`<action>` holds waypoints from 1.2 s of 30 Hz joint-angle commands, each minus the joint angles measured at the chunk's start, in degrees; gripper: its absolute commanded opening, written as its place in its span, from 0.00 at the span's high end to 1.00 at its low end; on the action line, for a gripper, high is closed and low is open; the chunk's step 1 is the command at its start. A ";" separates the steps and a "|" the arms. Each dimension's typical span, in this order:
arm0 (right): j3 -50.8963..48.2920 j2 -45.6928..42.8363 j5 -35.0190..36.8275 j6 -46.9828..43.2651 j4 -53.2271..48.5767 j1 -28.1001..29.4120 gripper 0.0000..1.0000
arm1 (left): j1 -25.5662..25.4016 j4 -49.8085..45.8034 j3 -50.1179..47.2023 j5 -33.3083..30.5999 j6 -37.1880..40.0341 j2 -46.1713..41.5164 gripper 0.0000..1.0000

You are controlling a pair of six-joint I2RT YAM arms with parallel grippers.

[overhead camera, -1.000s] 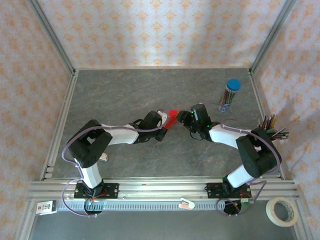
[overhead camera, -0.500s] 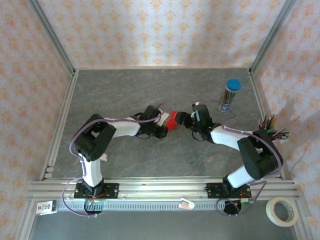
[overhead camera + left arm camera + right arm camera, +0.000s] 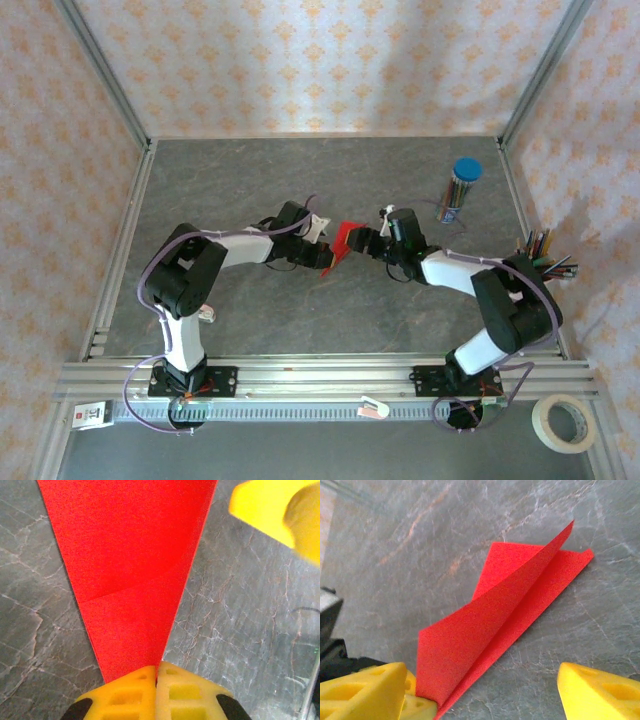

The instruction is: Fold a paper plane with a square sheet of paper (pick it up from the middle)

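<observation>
Left fingers (image 3: pixel 131 694): pressed shut on the narrow tip of the red paper (image 3: pixel 131 555)
Right fingers (image 3: pixel 600 692): spread wide; gripping nothing; paper's near corner beside one of them
Red paper: folded to a long triangle; top flap curling up; over mid-counter (image 3: pixel 250 170), between both arms

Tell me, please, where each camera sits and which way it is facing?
Top camera: fixed above and behind the bases, looking down on the table; both arms show, left gripper and right gripper at the red paper.
Left wrist camera: looks past its shut fingers, pinching the paper's narrow end, toward the table.
Right wrist camera: looks between its open fingers at the folded paper.
Shared: both wrist views show the paper against the table.
</observation>
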 commanded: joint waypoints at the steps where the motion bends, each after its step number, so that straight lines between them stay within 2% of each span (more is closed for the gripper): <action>1: 1.72 2.17 -2.10 -2.95 -0.39 -0.23 0.17 | 0.86 1.01 1.48 4.72 -3.12 1.02 1.00; 5: 2.31 2.52 -1.46 -3.50 -0.36 -0.18 0.06 | 1.63 2.39 1.10 7.31 -4.83 3.03 1.00; 9: 3.37 3.96 -1.27 -5.34 -1.56 -0.23 0.06 | 2.33 3.07 0.93 8.95 -5.87 3.79 1.00; 18: 7.92 7.86 0.33 -6.62 -5.14 -0.23 0.14 | 3.38 6.59 -0.45 11.54 -9.19 4.05 1.00; 27: 10.99 12.89 1.36 -6.04 -8.68 -0.21 0.23 | 3.78 7.92 -1.52 11.41 -10.29 4.67 1.00; 36: 13.82 17.36 5.97 -5.05 -13.55 1.03 0.26 | 3.82 7.74 -1.55 10.22 -10.33 5.20 0.99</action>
